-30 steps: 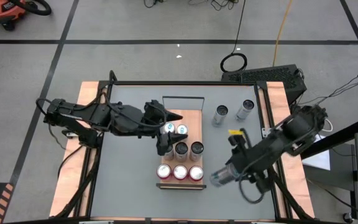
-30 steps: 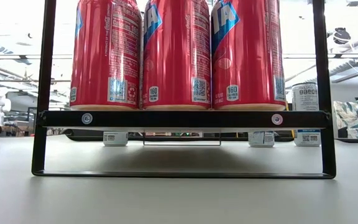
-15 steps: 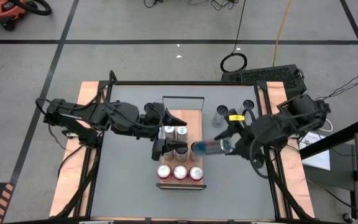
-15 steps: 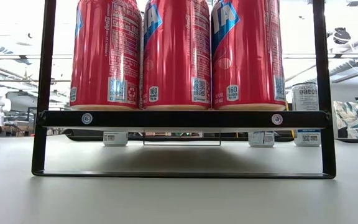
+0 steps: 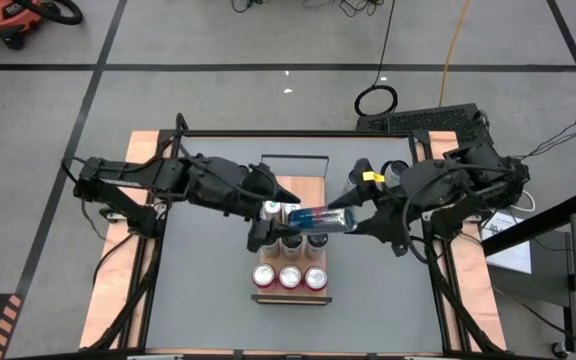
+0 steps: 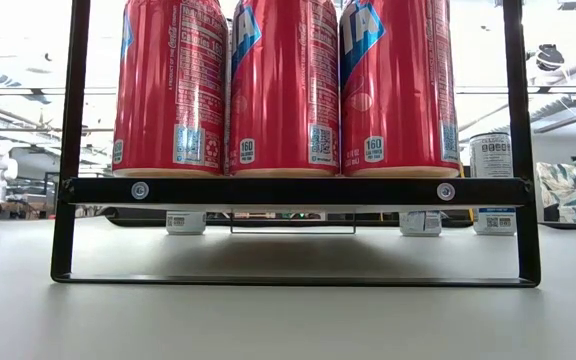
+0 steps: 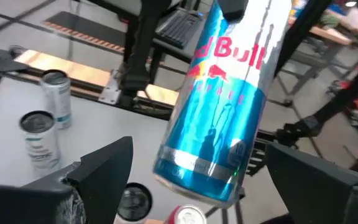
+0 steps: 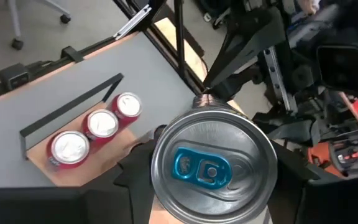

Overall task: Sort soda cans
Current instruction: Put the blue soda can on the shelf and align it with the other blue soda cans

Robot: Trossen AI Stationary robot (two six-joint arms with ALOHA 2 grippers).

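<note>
Blue and slim, a soda can lies sideways at centre frame, clamped in my right gripper above the wooden tray. My left gripper, fingers spread wide, flanks the can's other end. Three red cans line the tray's lower edge; two silver-grey cans stand apart on the table.
</note>
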